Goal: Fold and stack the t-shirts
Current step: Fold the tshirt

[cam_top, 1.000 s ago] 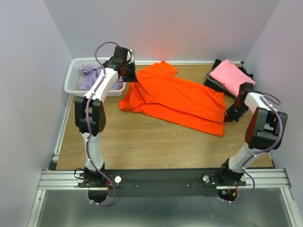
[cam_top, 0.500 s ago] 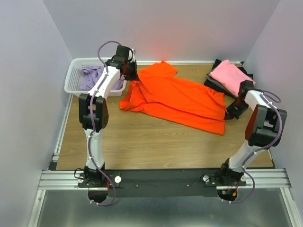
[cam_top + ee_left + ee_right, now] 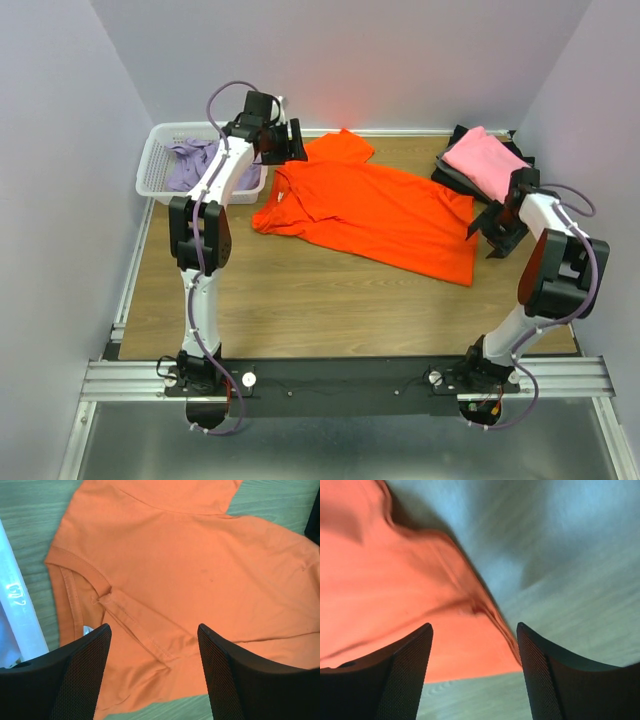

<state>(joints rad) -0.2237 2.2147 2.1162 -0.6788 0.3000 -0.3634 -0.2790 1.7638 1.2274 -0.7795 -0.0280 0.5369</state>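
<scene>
Top external view: the orange shirt point(image 3: 370, 215) lies spread on the bench point(image 3: 300, 295). The left tool point(image 3: 291, 140) over its collar and the right tool point(image 3: 489, 231) beside its hem both gape, holding nothing. Spreading looks done; next, pinch one edge and fold across.

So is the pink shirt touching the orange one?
Apart. The top view shows the pink shirt lying on a pile of dark clothes, and that dark pile sits between it and the orange shirt.

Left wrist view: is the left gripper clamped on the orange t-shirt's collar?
No, the left gripper stands open, its jaws wide apart, and the collar of the orange t-shirt lies free beneath them.
</scene>
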